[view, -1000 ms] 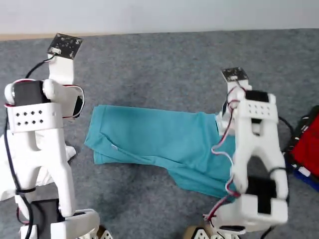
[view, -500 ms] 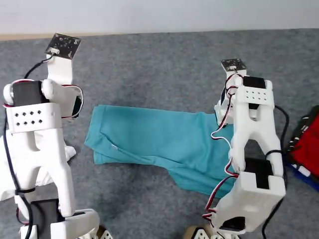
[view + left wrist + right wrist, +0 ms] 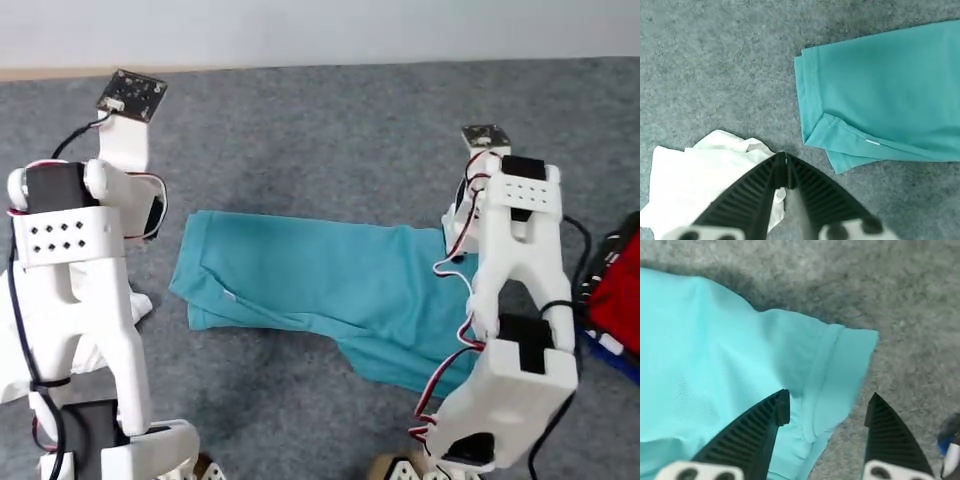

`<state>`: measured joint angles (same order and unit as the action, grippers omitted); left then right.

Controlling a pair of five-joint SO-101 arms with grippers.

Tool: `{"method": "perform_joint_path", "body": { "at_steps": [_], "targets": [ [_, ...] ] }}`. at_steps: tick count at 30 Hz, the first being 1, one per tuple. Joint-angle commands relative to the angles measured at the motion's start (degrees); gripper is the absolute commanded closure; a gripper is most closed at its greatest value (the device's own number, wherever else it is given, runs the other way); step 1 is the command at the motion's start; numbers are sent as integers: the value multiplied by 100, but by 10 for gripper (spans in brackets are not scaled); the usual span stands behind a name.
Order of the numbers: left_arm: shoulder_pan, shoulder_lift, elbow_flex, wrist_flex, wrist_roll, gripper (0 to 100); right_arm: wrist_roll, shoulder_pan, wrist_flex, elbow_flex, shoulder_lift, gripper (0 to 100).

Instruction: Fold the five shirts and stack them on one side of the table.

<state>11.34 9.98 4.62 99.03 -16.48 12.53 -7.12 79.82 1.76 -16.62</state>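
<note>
A teal shirt (image 3: 320, 285) lies partly folded across the middle of the grey table, also seen close up as the teal shirt (image 3: 885, 105) and the teal shirt (image 3: 730, 375). My right gripper (image 3: 827, 407) hovers open over the shirt's sleeve end, its black fingers (image 3: 765, 425) spread wide with the cloth below them. My left gripper (image 3: 785, 165) is shut with nothing in it, above a crumpled white shirt (image 3: 705, 175) beside the teal shirt's folded corner. In the high view the left arm (image 3: 75, 270) stands at the shirt's left end and the right arm (image 3: 515, 300) covers its right end.
A red and dark pile of clothes (image 3: 615, 300) sits at the table's right edge. The white shirt (image 3: 20, 350) lies at the left edge behind the left arm. Bare grey table (image 3: 320, 140) stretches beyond the teal shirt.
The right arm has swung its wrist farther back and to the right over the shirt's right end. The left arm and the teal shirt have stayed put.
</note>
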Motion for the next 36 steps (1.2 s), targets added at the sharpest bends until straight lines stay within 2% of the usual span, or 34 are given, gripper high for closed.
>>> {"method": "perform_joint_path", "body": {
  "at_steps": [1,7,10,23,36],
  "targets": [
    [0,202,22,132,-97,995,-44,66,13,255,-101,757],
    [0,202,22,132,-97,995,-35,391,13,255,-259,932],
    [0,202,22,132,-105,995,-35,400,13,316,-251,979],
    [0,202,22,132,-105,995,510,-268,57,1468,-822,987],
    [0,202,22,132,-105,995,738,-215,400,3332,-2053,987]
  ]
}}
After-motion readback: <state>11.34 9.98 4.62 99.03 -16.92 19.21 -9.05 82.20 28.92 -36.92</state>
